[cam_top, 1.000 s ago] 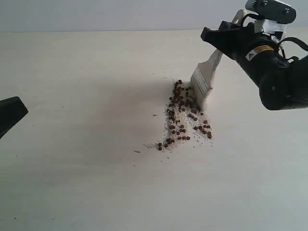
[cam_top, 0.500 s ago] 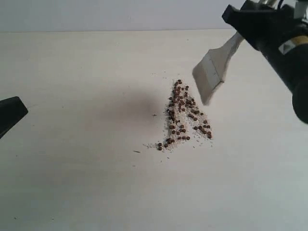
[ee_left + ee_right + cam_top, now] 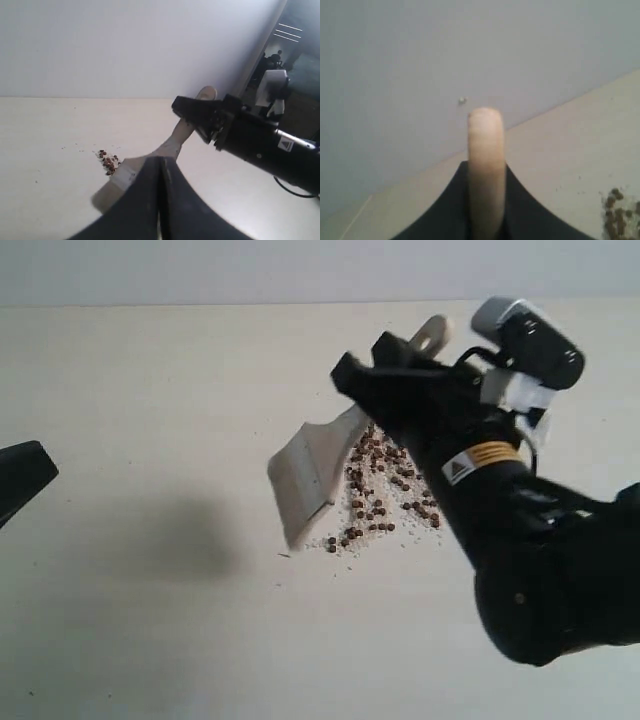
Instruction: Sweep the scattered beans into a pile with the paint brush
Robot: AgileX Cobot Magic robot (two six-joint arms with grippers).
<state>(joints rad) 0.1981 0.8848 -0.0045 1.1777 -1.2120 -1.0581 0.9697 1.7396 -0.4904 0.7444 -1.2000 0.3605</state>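
Where the paint brush (image 3: 308, 475) hangs: above the counter (image 3: 150, 390), bristles lifted beside the beans (image 3: 385, 495).
Right end effector (image 3: 368, 368): pinching the handle.
Left end effector (image 3: 161, 172): pressed together, empty.
Handling: light; stiff handle, soft bristles.

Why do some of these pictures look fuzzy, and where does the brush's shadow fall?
Exterior view: the paint brush hangs above the table, its soft grey shadow falling left of the beans. Right wrist view: the handle is so near the lens that it blurs. Left wrist view: the left gripper is a dark, unfocused shape up close.
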